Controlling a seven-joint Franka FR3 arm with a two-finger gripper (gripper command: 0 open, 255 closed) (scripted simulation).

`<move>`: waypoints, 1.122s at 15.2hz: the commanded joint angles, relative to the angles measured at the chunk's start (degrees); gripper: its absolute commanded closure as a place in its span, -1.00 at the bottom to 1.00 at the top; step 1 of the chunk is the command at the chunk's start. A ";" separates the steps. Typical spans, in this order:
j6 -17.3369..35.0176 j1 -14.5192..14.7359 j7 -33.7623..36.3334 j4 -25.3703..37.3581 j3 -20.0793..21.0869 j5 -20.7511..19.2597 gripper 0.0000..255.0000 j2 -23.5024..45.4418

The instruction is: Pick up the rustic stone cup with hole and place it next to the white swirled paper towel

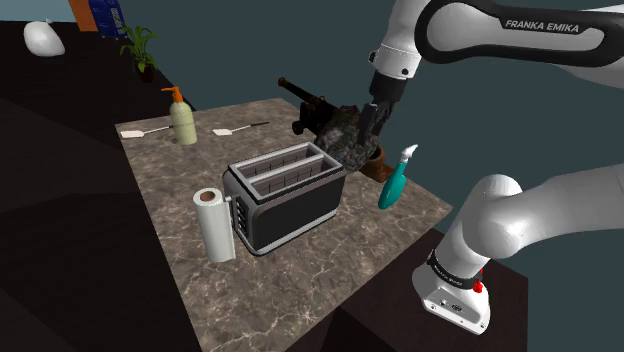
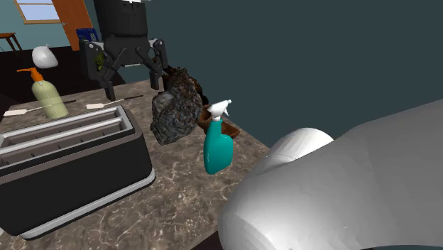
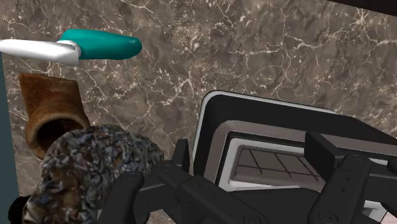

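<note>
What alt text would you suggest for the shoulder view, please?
A white robot arm's black gripper is up against a dark mottled rock just behind a toaster on a marbled counter. A paper towel roll stands beside the toaster, a teal spray bottle beside a brown cup.

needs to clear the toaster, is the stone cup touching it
Apart. The wrist view shows bare counter between the cup and the toaster.

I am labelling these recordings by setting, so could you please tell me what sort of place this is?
Most likely a kitchen in a house: a toaster, a paper towel roll and a pump soap bottle stand on a marbled counter.
</note>
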 commanded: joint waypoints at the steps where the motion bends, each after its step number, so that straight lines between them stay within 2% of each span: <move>1: 0.00 0.00 0.00 0.00 0.00 0.00 -1.00 0.00; 9: 8.65 -6.00 -0.23 -3.56 -0.83 -9.27 -1.00 7.62; 17: 17.22 -12.96 1.77 -4.17 -1.97 -19.86 -1.00 17.24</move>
